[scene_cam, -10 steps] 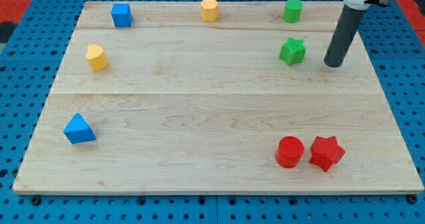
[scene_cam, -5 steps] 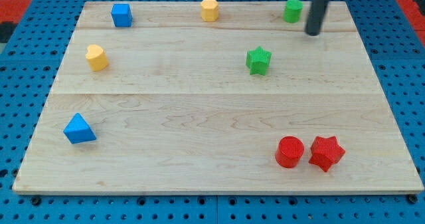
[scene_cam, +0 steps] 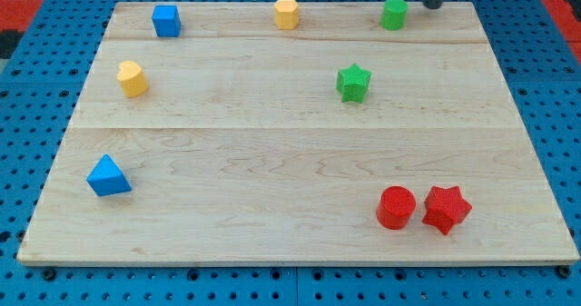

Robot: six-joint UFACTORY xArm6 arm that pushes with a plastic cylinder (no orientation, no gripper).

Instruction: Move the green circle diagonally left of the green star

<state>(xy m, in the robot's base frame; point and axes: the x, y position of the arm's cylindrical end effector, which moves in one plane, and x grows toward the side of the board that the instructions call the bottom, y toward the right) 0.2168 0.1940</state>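
The green circle (scene_cam: 394, 14) sits near the desk's (scene_cam: 272, 179) top edge, right of centre. My tip (scene_cam: 434, 4) is just to its right, apart from it — only the rod's end shows at the view's top. There are no fingers here, just the rod. The green star (scene_cam: 353, 82) lies below and left of the circle. Elsewhere (well apart): yellow block (scene_cam: 287, 13), blue cube (scene_cam: 166, 20), yellow block (scene_cam: 132, 78), blue triangle (scene_cam: 108, 176), red circle (scene_cam: 397, 207) beside red star (scene_cam: 447, 208).
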